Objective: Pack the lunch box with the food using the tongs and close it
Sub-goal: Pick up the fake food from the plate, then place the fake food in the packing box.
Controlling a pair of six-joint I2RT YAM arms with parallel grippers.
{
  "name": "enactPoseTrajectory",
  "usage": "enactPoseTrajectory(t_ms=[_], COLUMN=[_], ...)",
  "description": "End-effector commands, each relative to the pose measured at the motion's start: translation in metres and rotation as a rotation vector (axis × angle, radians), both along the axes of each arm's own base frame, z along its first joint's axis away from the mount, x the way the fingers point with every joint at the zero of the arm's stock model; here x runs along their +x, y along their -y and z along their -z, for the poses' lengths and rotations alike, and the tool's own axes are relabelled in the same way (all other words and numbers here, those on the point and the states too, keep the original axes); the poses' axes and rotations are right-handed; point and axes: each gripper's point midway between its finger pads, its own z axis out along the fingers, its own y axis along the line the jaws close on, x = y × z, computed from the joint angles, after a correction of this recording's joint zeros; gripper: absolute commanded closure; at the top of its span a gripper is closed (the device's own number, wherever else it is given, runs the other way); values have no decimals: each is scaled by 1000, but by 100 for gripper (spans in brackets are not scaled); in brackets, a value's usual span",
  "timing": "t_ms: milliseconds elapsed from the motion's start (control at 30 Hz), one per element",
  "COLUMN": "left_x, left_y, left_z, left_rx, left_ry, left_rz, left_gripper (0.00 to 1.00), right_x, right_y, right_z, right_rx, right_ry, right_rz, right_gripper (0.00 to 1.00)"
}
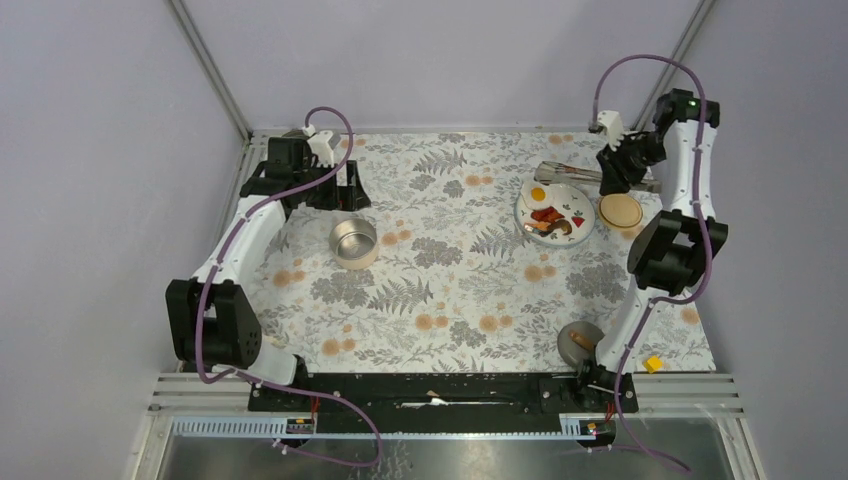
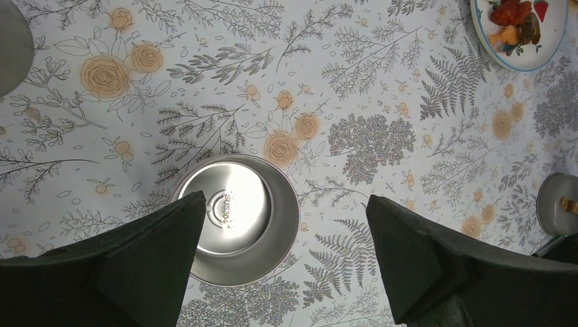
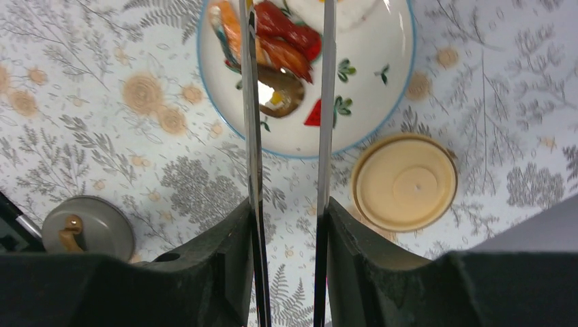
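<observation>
My right gripper is shut on the tongs. Their two slim silver arms run out between the fingers and over the white plate. The arms pass over the red and orange-brown food pieces. From above, the tongs lie along the plate's far rim with the right gripper at their right end, and the fried egg sits at the plate's far left. The lunch box, a round steel tin, stands open and empty. My left gripper hangs open well above it.
A round cream lid lies right of the plate. A grey lid with a small handle sits near the right arm's base, and a small yellow piece lies at the table's near right corner. A flowered cloth covers the table.
</observation>
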Motion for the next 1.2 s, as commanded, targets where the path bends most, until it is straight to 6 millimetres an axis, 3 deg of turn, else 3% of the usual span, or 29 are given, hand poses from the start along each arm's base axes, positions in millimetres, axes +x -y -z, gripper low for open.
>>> enactPoseTrajectory(t_ms=[0, 167, 267, 433, 667, 833, 1000, 1167], left_x=[1, 2, 4, 4, 4, 1, -1, -2], left_y=[1, 0, -3, -19, -69, -91, -105, -115], left_z=[-28, -29, -36, -54, -66, -72, -75, -77], left_rx=[-18, -37, -47, -63, -101, -128, -135, -140], left_ry=[88, 78, 91, 126, 143, 154, 170, 177], left_rz=[13, 5, -4, -41, -165, -228, -274, -300], left_gripper=[1, 1, 1, 1, 1, 1, 1, 1], right_x=[-12, -20, -25, -33, -40, -46, -48, -49], right_y=[-40, -85, -122, -203, -307, -375, -424, -448], right_z=[-32, -35, -40, -48, -43, -39, -20, 8], right_rx=[38, 62, 68, 87, 102, 116, 111, 90], right_ry=[38, 32, 49, 64, 87, 100, 100, 82], right_rz=[-55, -128, -184, -308, -432, -508, -549, -563], right_gripper=[66, 66, 67, 67, 67, 67, 67, 67])
